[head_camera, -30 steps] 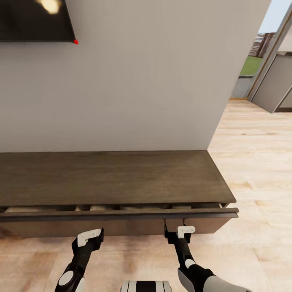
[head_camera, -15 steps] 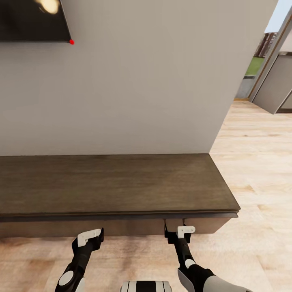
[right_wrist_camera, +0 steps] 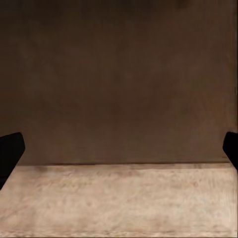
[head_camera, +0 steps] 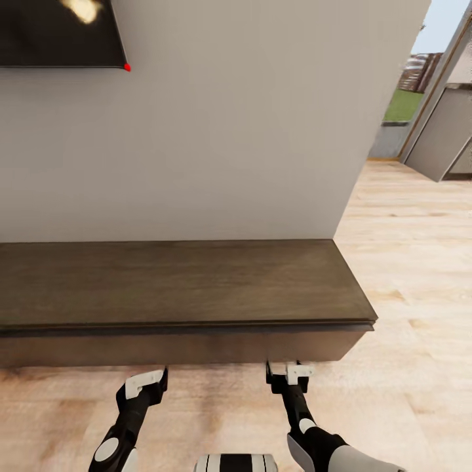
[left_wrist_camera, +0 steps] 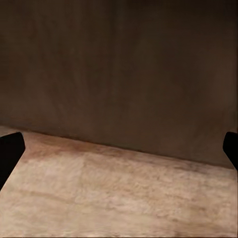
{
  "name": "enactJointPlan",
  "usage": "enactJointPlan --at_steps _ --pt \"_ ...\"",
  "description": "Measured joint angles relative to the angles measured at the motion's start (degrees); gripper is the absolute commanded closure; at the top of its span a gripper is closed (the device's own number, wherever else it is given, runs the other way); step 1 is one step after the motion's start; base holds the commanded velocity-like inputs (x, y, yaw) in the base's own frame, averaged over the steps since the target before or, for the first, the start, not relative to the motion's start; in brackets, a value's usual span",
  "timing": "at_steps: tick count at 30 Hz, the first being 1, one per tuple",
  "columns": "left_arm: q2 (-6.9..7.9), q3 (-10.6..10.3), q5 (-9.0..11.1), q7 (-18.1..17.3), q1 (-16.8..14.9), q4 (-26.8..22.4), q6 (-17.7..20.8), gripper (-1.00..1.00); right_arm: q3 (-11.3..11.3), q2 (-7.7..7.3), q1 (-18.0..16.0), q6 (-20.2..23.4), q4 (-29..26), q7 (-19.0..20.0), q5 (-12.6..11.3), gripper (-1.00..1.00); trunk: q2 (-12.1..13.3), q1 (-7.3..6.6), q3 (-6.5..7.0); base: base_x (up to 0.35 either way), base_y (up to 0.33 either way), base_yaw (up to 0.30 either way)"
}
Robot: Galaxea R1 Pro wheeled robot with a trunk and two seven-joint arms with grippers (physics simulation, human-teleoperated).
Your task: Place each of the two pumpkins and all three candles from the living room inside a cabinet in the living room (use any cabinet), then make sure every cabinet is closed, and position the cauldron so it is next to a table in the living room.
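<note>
The cabinet, a long low dark brown unit, stands against the wall with its drawer front flush and shut. Both grippers hover just in front of that front, low over the floor. My left gripper is open and empty, and in the left wrist view its fingers stand wide apart facing the dark wood. My right gripper is open too, close to the drawer front. The pumpkins, candles and cauldron are out of view.
A black TV hangs on the grey wall above the cabinet's left part. Light wooden floor runs past the cabinet's right end towards a doorway at the back right.
A second ago the drawer stood slightly open, with pale contents showing in the gap. It is now shut flush. The camera view has shifted a little, and the grippers sit slightly further from the front.
</note>
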Motion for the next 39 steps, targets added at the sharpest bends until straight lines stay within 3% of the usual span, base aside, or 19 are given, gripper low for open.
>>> enactJointPlan --at_steps 7,11,17,21,24,26,27,28,30,32,33,36,39 --pt "0.08 0.2 0.1 -0.1 0.0 0.2 0.7 -1.00 0.0 0.04 0.0 0.4 -0.2 0.0 -0.1 -1.00 0.0 0.00 0.00 -0.329 0.000 0.000" --pt "0.13 0.3 0.0 -0.1 0.0 -0.2 3.2 -1.00 0.1 0.16 0.0 2.0 -0.6 0.0 -0.1 -1.00 0.0 0.00 0.00 -0.333 0.000 0.000" --pt "0.59 2.3 0.1 -0.2 0.0 -0.7 13.5 -1.00 0.0 -0.73 0.3 8.9 -4.5 0.1 -0.3 -1.00 0.0 0.00 0.00 -0.167 0.000 0.000" --pt "0.68 4.1 0.1 -0.2 0.0 -2.4 18.6 -1.00 -0.2 -3.46 2.4 15.8 -9.3 0.1 -2.6 -1.00 0.0 0.00 0.00 -0.017 0.000 0.000" --pt "0.72 5.0 0.0 -0.2 0.3 -6.5 25.9 -1.00 -0.2 -7.67 5.6 23.8 -18.7 0.1 -7.9 -1.00 0.0 -0.03 0.21 -0.003 0.000 0.000" --pt "0.67 7.5 0.2 -0.3 0.5 -9.9 32.1 -1.00 -0.2 -12.10 10.7 29.4 -31.0 -0.1 -12.3 -1.00 0.0 -0.08 0.66 0.000 0.000 0.000" --pt "0.65 8.6 0.3 -0.3 0.6 -10.7 34.6 -1.00 -0.2 -14.36 13.5 31.8 -37.2 -0.2 -13.7 -1.00 0.0 -0.11 0.88 0.000 0.000 0.000" --pt "0.63 9.1 0.4 -0.3 0.6 -11.0 35.7 -1.00 -0.2 -15.69 15.0 33.4 -40.4 -0.3 -14.3 -1.00 0.1 -0.13 1.10 0.000 0.000 0.000" --pt "0.56 9.5 0.4 -0.3 0.6 -11.4 37.1 -1.00 -0.2 -17.22 16.7 36.5 -43.6 -0.3 -14.9 -1.00 0.1 -0.18 1.54 0.000 0.000 0.000" --pt "0.57 9.7 0.3 -0.3 0.6 -11.5 38.3 -1.00 -0.2 -17.70 17.3 38.6 -44.7 -0.3 -15.2 -1.00 0.1 -0.24 1.98 0.000 0.000 0.000" --pt "0.64 9.9 0.4 -0.3 0.6 -11.9 40.9 -1.00 -0.2 -17.97 17.6 40.2 -45.2 -0.4 -15.4 -1.00 0.5 -0.45 2.17 0.000 0.000 0.000" --pt "0.71 10.1 0.4 -0.4 0.6 -13.3 46.3 -1.00 -0.2 -18.23 17.8 41.8 -45.6 -0.4 -15.6 -1.00 1.7 -1.11 2.71 0.000 0.000 0.000" --pt "0.66 10.2 0.4 -0.4 0.6 -14.3 48.7 -1.00 -0.2 -18.33 17.9 42.2 -45.6 -0.3 -15.7 -1.00 2.9 -1.77 3.24 0.000 0.000 0.000"
